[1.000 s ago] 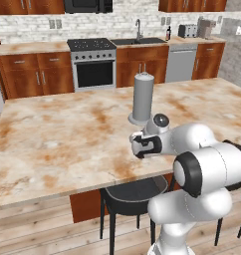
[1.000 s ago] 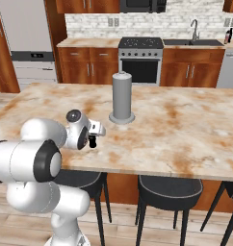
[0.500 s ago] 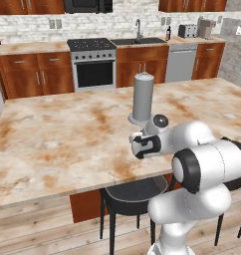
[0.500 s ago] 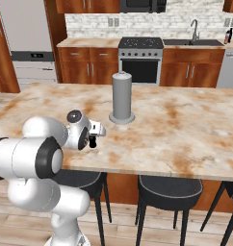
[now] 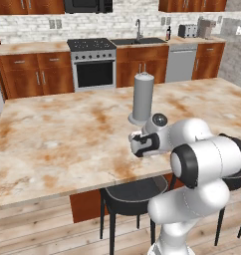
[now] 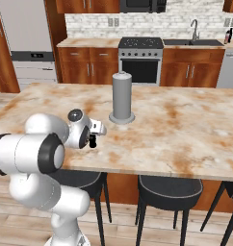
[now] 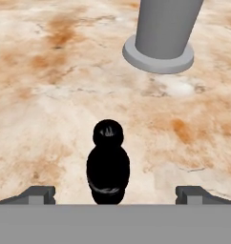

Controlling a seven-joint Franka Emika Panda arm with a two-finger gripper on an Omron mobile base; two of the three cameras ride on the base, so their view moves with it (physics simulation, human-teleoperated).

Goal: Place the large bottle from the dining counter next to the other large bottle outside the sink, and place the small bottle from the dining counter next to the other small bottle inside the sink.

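Small bottle (image 7: pixel 108 164) stands upright on dining counter (image 5: pixel 58 144), near its front edge, framed btwn my wide-open, empty claw (image 7: pixel 115 194) tips. Grey cylinder (image 5: pixel 143 98) sits beyond it. Vs. a sec ago: arm pose slightly shifted, bottle, jaws unchanged, so no grasp yet. My read: aligned for pickup; next is advance & close. Sink (image 5: pixel 142 41) lies far across the kitchen.

Even, bright rendered light with no glare; the beige marble island top (image 5: pixel 67 144) carries only faint shadows, and distant cabinets at the frame top look slightly soft.
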